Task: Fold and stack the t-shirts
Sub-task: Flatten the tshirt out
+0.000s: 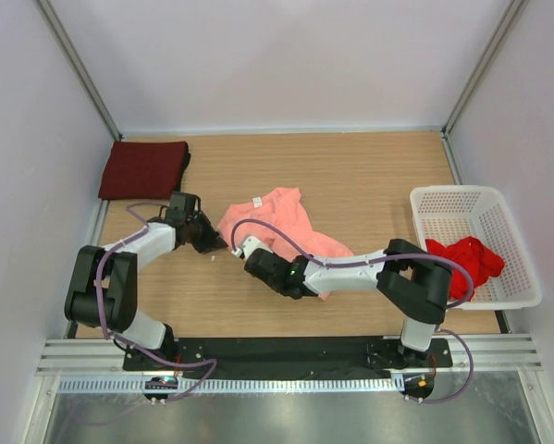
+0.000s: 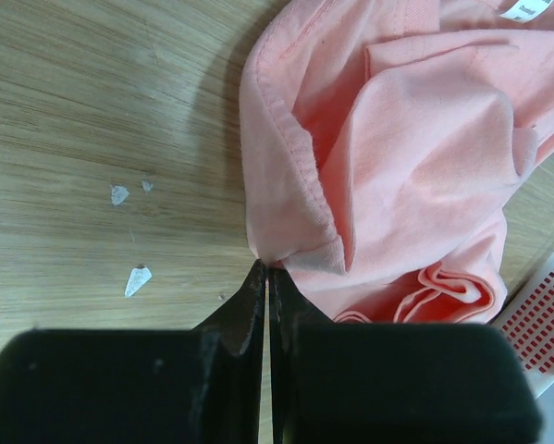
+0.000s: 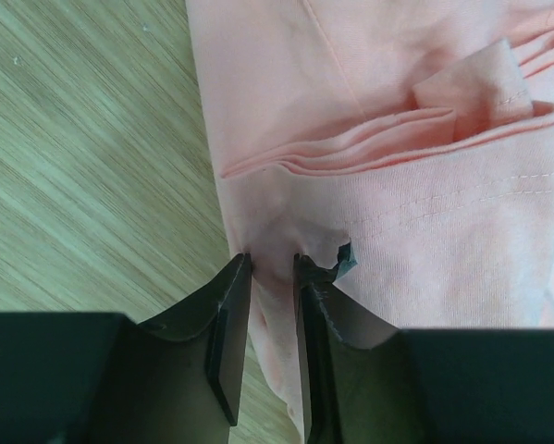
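Here the left gripper (image 2: 266,277) has its jaws pressed almost together, nipping a hemmed corner of the salmon-pink t-shirt (image 1: 278,220) on that shirt's left side. Just beside it, the right gripper (image 3: 272,265) is closing on a fold at the same shirt's near edge, with cloth between its two fingers. The shirt lies crumpled and bunched around the middle of the desk (image 1: 369,176), a white label showing at its far edge. A few small white scraps (image 2: 136,279) lie on the wood left of the pinched corner. The dark maroon t-shirt (image 1: 144,169) lies folded flat in the far left corner, well apart. The bright red t-shirt (image 1: 468,260) sits heaped inside the white basket (image 1: 461,196) at the right edge.
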You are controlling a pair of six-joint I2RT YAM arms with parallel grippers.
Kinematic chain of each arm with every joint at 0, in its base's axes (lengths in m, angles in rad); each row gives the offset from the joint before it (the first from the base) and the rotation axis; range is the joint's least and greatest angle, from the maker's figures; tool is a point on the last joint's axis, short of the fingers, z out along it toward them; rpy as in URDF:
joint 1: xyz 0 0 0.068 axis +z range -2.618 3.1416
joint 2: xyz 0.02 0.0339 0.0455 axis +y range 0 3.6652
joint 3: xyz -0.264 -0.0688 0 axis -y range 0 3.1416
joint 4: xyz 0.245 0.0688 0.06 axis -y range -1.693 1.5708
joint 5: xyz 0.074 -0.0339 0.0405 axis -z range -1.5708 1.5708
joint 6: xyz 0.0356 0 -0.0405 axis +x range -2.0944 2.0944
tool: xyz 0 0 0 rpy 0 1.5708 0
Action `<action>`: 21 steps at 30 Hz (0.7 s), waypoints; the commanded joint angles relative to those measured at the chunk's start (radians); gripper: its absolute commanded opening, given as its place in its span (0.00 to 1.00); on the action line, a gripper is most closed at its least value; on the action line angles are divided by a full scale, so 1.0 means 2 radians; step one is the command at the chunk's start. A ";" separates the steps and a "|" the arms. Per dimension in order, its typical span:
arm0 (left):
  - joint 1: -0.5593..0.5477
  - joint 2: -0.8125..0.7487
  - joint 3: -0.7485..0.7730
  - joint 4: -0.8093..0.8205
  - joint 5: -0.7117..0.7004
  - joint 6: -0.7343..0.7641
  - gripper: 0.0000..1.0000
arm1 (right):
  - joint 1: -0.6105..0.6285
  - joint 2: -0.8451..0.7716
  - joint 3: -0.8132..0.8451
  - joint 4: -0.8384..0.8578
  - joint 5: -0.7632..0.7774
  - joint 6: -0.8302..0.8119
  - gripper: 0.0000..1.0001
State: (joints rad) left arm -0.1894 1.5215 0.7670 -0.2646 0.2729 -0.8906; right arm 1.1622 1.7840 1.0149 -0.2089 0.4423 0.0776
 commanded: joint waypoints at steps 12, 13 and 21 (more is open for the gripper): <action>0.003 -0.044 -0.019 -0.021 -0.084 -0.011 0.00 | -0.008 -0.067 0.003 -0.056 0.096 0.042 0.01; 0.003 -0.057 -0.020 -0.025 -0.097 -0.013 0.00 | -0.008 -0.087 0.001 -0.073 0.105 0.049 0.01; 0.003 -0.152 -0.024 -0.091 -0.176 -0.023 0.00 | -0.037 -0.177 0.053 -0.265 0.218 0.196 0.01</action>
State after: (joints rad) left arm -0.1894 1.2995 0.7284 -0.3824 0.0422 -0.9169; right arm 1.1358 1.4929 1.0458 -0.5240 0.7254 0.2840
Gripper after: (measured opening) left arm 0.006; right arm 0.032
